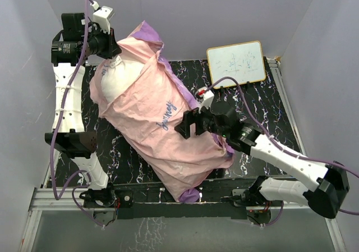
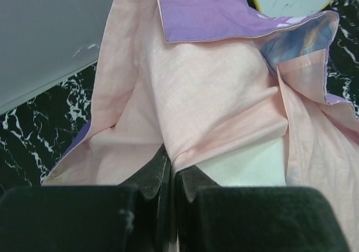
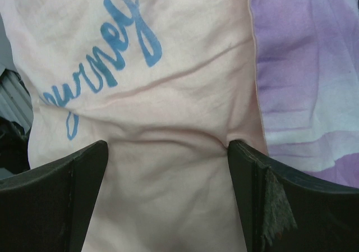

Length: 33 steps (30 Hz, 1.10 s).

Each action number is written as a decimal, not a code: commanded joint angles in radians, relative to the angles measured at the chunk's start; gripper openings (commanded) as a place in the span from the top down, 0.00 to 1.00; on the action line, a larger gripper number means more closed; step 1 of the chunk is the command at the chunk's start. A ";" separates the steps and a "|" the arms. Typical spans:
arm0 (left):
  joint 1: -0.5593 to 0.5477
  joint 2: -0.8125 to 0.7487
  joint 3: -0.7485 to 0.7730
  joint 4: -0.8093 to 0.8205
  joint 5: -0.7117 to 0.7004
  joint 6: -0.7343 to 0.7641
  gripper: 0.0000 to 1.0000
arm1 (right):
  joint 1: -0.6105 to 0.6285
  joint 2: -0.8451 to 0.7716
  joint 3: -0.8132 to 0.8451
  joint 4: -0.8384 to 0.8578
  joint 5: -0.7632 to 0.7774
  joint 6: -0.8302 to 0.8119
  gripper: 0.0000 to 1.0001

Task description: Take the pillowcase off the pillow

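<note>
The soft pillowcase [image 1: 147,142], its pale pink inside turned outward and its purple-pink printed face showing only at folded flaps, is held up slantwise over the black marbled tabletop [image 1: 126,162], with its long axis running from the far left corner down to the near edge a little right of centre. The plump white pillow [image 1: 120,81] sits inside it and is bare only at the far-left end, where the mouth of the cover gapes. The left jaws are together there, clamped on a fold of the pale pink fabric [image 2: 213,95] just beside the exposed white pillow [image 2: 247,165], so the left arm is the nearer one to the opening. The right jaws stand wide apart and hold nothing, poised over the middle of the bundle near its right edge, with the blue "Journey" lettering on the pink cloth [image 3: 168,95] beyond their tips and the purple print to one side. The coming pull probably has to run along that slant axis, the cover and the pillow being drawn apart lengthwise. A small framed whiteboard [image 1: 235,61] leans at the far right, apart from the fabric; the nearby side wall behind the left arm leaves little room to draw back.
</note>
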 commanded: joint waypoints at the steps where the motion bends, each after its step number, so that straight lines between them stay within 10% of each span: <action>1: -0.019 -0.133 0.042 0.104 0.089 -0.054 1.00 | 0.022 -0.106 -0.161 0.037 -0.115 -0.052 0.09; 10: -0.022 -0.237 -0.003 0.185 0.246 -0.206 1.00 | 0.067 -0.025 -0.337 0.320 -0.150 -0.088 0.11; 23: -0.024 -0.259 0.048 0.192 0.402 -0.311 1.00 | 0.158 0.503 0.061 0.768 0.215 -0.244 0.11; 33: -0.024 -0.321 0.059 0.308 0.506 -0.401 1.00 | 0.080 0.573 0.447 0.674 0.186 -0.273 0.04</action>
